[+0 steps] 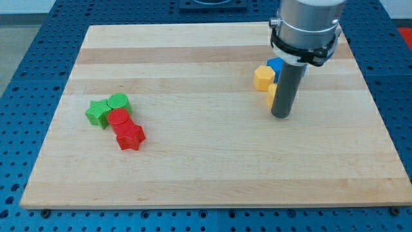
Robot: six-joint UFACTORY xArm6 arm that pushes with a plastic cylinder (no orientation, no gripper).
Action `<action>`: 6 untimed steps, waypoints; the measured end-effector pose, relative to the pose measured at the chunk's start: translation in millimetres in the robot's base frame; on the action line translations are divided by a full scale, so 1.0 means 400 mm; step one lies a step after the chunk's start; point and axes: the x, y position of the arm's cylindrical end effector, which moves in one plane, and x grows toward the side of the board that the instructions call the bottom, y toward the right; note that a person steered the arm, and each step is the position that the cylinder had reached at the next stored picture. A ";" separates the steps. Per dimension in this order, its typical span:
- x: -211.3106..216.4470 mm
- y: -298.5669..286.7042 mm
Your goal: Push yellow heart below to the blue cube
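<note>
A blue cube (pixel 275 65) sits at the view's upper right of the wooden board, partly hidden behind the arm. A yellow block (pixel 262 78) lies touching its left-lower side. Another yellow block (pixel 271 93) shows just below, mostly hidden by the rod; I cannot tell which of the two is the heart. My tip (pixel 281 116) rests on the board just below and to the right of this cluster, close against the lower yellow block.
At the view's left lie a green star (pixel 97 113), a green round block (pixel 118 102), a red round block (pixel 118 118) and a red star (pixel 131 136), all bunched together. The board (pixel 206 161) sits on a blue perforated table.
</note>
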 end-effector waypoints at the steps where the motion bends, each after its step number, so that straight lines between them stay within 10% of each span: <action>1: -0.002 -0.010; 6: -0.106 0.025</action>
